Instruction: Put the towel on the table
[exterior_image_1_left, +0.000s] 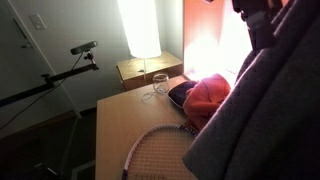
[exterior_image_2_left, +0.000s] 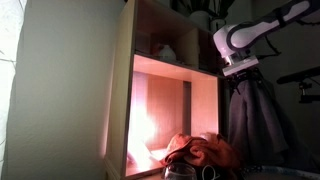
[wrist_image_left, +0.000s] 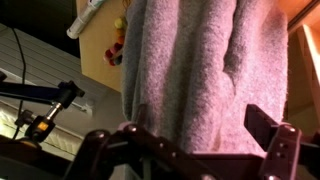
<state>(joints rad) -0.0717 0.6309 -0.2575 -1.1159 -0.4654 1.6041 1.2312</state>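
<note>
The towel (exterior_image_1_left: 268, 108) is a big, thick grey cloth hanging in folds below my gripper (exterior_image_1_left: 254, 14) at the top right, above and beside the right end of the light wooden table (exterior_image_1_left: 118, 128). In an exterior view the gripper (exterior_image_2_left: 240, 68) points down with the towel (exterior_image_2_left: 256, 116) draped below it. In the wrist view the towel (wrist_image_left: 190, 60) fills the picture between the two fingers of the gripper (wrist_image_left: 196, 126), which is wide open.
On the table lie a tennis racket (exterior_image_1_left: 152, 150), an orange-red cloth (exterior_image_1_left: 208, 94) and a wine glass (exterior_image_1_left: 159, 82). A nightstand (exterior_image_1_left: 140, 68) with a bright lamp (exterior_image_1_left: 140, 28) stands behind. A camera on a tripod (exterior_image_1_left: 83, 47) stands at the left. An open wooden cabinet (exterior_image_2_left: 165, 60) is beside the arm.
</note>
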